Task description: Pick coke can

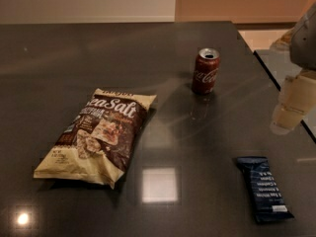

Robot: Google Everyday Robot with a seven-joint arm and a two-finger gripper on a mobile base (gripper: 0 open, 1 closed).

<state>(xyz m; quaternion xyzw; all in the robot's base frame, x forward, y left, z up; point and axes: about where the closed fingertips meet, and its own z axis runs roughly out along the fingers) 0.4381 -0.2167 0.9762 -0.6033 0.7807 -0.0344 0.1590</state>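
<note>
Camera view: I'm seeing coke can (206,71) standing upright on table (49,58), apart from chip bag (96,135) and snack bar (264,189). Gripper (289,110) hanging at right edge, well apart from can; claw state I cannot tell. Worrying: sideways approach tipping can, rolling away.

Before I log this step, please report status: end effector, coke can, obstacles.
End effector at right edge, apart from coke can. Can upright, untouched. Chip bag, blue snack bar lie aside.

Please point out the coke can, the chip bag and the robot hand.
coke can (206,72), camera view, on its red side.
chip bag (98,135), camera view, middle of its front.
hand (289,110), camera view, right edge, on its pale body.
</note>
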